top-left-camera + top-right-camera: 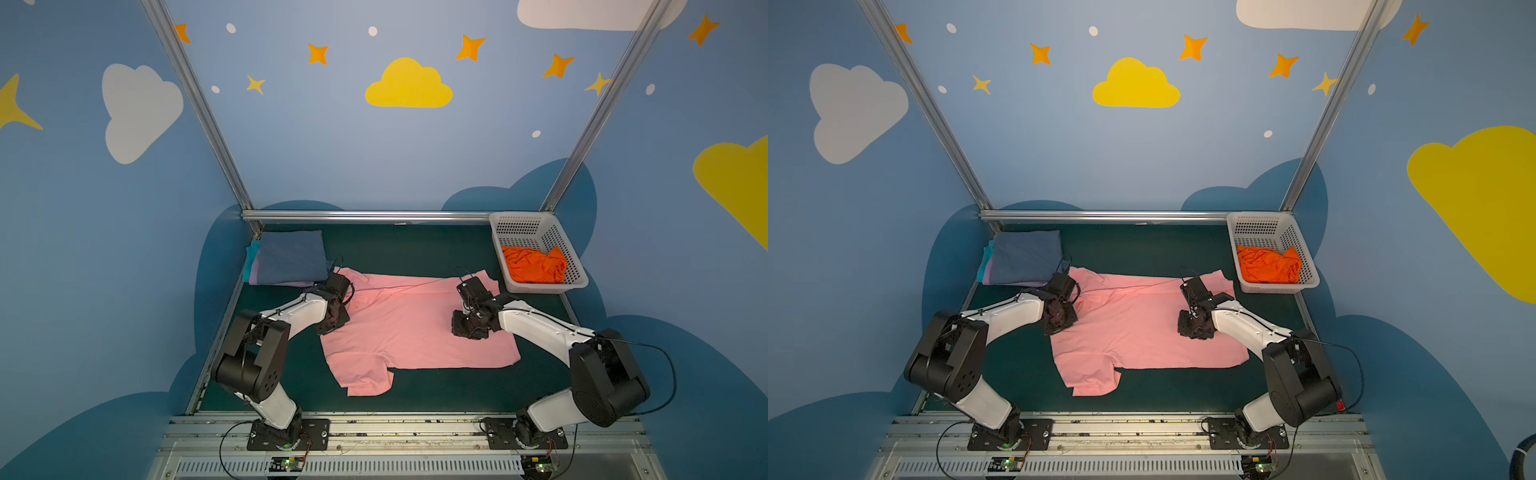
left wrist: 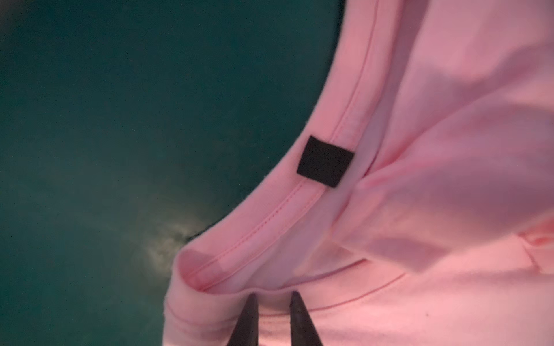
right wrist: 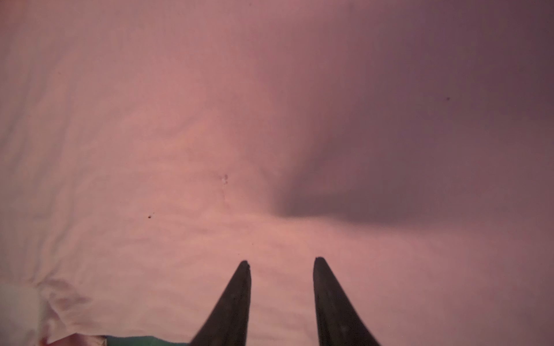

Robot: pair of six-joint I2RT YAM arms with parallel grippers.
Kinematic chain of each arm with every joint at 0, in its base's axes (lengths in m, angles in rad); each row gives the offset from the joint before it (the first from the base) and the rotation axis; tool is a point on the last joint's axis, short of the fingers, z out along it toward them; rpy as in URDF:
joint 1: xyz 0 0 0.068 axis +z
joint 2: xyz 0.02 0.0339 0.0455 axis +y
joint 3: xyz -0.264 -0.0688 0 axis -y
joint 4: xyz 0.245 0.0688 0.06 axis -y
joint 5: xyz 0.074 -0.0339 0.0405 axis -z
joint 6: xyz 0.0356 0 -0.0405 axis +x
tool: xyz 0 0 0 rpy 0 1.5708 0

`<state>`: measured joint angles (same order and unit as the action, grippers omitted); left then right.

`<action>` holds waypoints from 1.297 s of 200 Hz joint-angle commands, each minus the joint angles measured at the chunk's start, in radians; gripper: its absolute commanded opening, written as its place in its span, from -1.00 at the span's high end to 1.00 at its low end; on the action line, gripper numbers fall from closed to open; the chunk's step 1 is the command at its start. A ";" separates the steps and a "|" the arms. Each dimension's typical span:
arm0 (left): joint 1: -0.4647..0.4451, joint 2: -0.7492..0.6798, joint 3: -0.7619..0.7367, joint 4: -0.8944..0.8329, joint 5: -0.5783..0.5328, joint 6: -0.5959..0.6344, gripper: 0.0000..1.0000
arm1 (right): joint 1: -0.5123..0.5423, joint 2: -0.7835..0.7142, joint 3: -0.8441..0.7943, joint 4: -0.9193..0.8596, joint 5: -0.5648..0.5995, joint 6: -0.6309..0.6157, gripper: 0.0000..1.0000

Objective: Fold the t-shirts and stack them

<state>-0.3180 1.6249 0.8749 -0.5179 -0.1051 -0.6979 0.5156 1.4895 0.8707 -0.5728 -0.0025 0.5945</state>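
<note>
There was the white basket (image 1: 523, 230), sitting at the far right corner of the green mat (image 1: 395, 249), close by the silver bar (image 1: 365, 215) along the back. Behind it rose the blue wall (image 1: 311, 145), with a yellow cloud (image 1: 409, 85) and orange stars (image 1: 318, 54). A metal rail (image 1: 395, 428) ran across the front.

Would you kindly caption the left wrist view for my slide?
Left gripper at the pink tee's collar, black label showing, green mat beside.

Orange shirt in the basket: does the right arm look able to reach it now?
Probably yes. The orange shirt lies uncovered in the open-topped basket, near the right end effector, which is open over the pink shirt. Only the basket wall stands between, so it should come from above.
</note>
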 commanded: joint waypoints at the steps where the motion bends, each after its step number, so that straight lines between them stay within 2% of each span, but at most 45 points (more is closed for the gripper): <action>1: 0.016 -0.007 -0.045 -0.206 -0.063 -0.036 0.64 | 0.004 -0.015 0.029 -0.043 0.042 0.018 0.25; 17: 0.042 -0.031 -0.066 -0.235 -0.074 -0.035 0.66 | 0.005 -0.034 0.065 -0.076 0.077 0.008 0.19; 44: 0.072 -0.082 -0.072 -0.267 -0.102 -0.066 0.64 | -0.001 -0.035 0.171 -0.124 0.130 -0.028 -0.03; 67: 0.071 -0.134 0.010 -0.280 -0.079 -0.080 0.40 | -0.004 0.044 0.316 -0.153 0.133 -0.046 -0.17; 101: 0.070 -0.155 0.227 -0.278 -0.062 -0.087 0.18 | -0.002 0.260 0.571 -0.215 0.117 -0.073 -0.17; 131: 0.072 -0.038 0.414 -0.269 -0.121 -0.076 0.20 | -0.012 0.447 0.765 -0.255 0.114 -0.090 -0.16; 161: 0.077 0.146 0.542 -0.280 -0.108 -0.058 0.31 | -0.021 0.616 0.942 -0.325 0.108 -0.093 -0.16; 187: 0.083 0.266 0.576 -0.232 -0.075 -0.063 0.38 | -0.030 0.720 1.042 -0.375 0.137 -0.082 -0.16; 244: 0.133 0.425 0.598 -0.199 -0.037 -0.067 0.49 | -0.059 0.829 1.107 -0.386 0.112 -0.049 -0.16; 259: 0.145 0.430 0.573 -0.177 -0.028 -0.072 0.51 | -0.060 0.853 1.121 -0.389 0.105 -0.054 -0.05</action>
<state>-0.1974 2.0476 1.4494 -0.7155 -0.1432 -0.7635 0.4599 2.2993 1.9507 -0.9211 0.1116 0.5278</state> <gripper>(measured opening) 0.254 0.564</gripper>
